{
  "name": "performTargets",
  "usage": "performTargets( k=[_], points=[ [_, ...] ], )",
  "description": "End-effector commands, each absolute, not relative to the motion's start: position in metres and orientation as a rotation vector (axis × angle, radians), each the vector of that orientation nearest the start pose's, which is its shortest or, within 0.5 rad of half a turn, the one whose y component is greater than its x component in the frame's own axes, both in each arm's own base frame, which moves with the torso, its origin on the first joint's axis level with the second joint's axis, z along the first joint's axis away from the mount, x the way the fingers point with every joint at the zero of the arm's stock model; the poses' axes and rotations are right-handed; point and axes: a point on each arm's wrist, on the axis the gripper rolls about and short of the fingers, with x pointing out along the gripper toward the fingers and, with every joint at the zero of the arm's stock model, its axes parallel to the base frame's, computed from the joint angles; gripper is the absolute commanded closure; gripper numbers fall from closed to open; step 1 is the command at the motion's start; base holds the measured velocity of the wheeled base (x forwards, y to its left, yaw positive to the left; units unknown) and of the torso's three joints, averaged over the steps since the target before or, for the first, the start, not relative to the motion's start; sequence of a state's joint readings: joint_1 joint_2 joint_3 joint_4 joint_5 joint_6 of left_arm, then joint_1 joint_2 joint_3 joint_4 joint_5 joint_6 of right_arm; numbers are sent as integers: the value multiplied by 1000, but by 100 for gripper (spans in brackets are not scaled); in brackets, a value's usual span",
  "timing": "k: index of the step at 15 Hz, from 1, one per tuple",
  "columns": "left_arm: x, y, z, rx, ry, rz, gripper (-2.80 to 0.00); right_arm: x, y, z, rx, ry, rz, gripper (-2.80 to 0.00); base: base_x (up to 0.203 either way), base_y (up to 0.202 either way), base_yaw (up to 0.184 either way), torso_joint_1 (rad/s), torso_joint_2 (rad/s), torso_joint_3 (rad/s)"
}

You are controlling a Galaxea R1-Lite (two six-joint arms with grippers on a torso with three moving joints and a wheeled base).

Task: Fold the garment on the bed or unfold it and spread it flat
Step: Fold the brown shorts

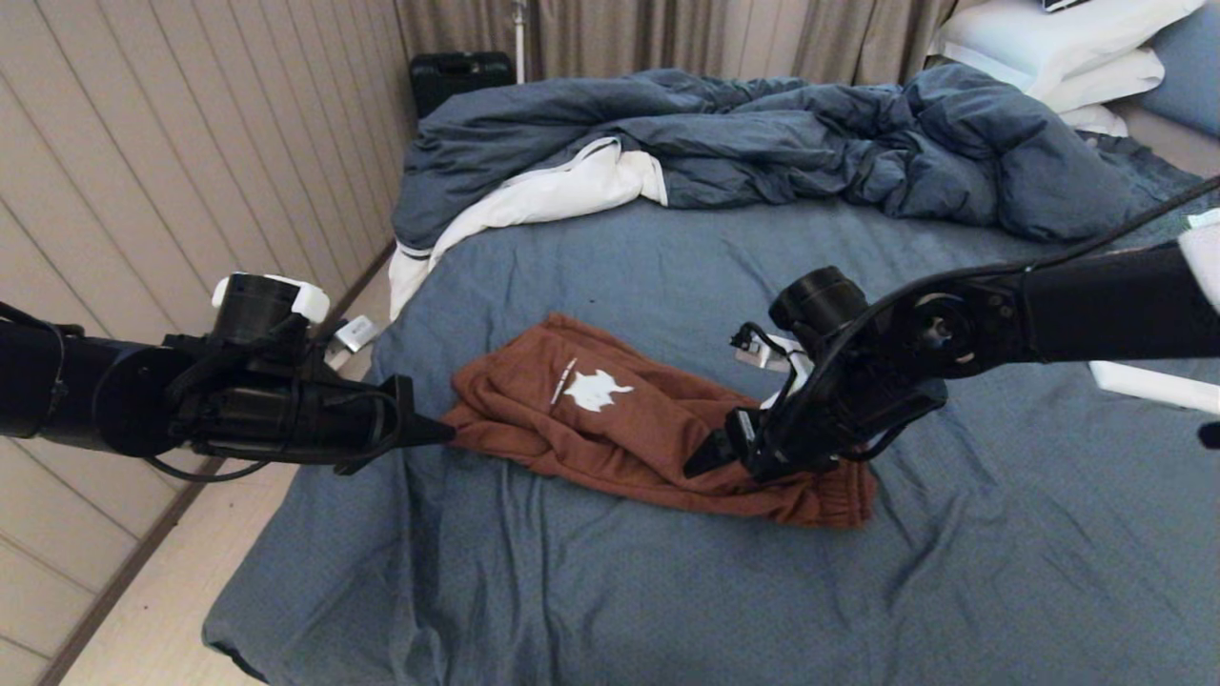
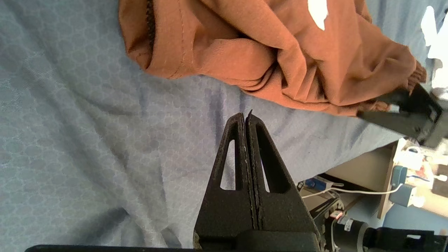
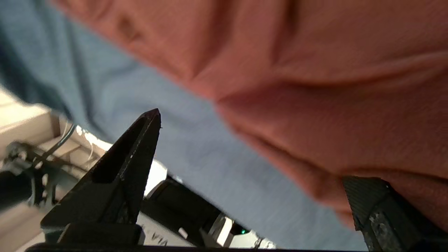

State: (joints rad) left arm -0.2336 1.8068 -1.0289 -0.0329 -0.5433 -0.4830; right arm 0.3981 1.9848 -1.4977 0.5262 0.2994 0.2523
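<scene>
The rust-brown garment (image 1: 620, 419) lies crumpled and partly folded on the slate-blue sheet of the bed (image 1: 667, 591), its white graphic (image 1: 593, 389) facing up. My left gripper (image 1: 446, 433) is shut and empty, its tip at the garment's left edge; in the left wrist view the left gripper (image 2: 245, 115) sits just short of the garment (image 2: 280, 52). My right gripper (image 1: 705, 462) hovers low over the garment's right part, near the gathered waistband (image 1: 839, 500). In the right wrist view the right gripper (image 3: 252, 147) is open, one finger (image 3: 371, 199) against the garment (image 3: 315, 87).
A rumpled dark blue duvet (image 1: 762, 143) with white lining fills the far half of the bed, with white pillows (image 1: 1067, 48) at the back right. The bed's left edge drops to the floor (image 1: 162, 591) beside a panelled wall. A white object (image 1: 1144, 386) lies at the right.
</scene>
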Motion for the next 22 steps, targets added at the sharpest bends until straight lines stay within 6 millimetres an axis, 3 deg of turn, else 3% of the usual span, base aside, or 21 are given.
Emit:
performTargets(
  k=[1,11,17,22],
  points=[
    [309,-86,154,-558,928,-547,0,337,148,167,169,1123,489,0,0,0,0,0,0,0],
    [305,-93,150,-549,942,-567,0,333,142,188,168,1041,471,0,0,0,0,0,0,0],
    [307,-94,151,-552,916,-571,0,360,120,198,301,848,368,0,0,0,0,0,0,0],
    [307,-94,149,-554,892,-578,0,386,116,195,439,690,254,0,0,0,0,0,0,0]
  ],
)
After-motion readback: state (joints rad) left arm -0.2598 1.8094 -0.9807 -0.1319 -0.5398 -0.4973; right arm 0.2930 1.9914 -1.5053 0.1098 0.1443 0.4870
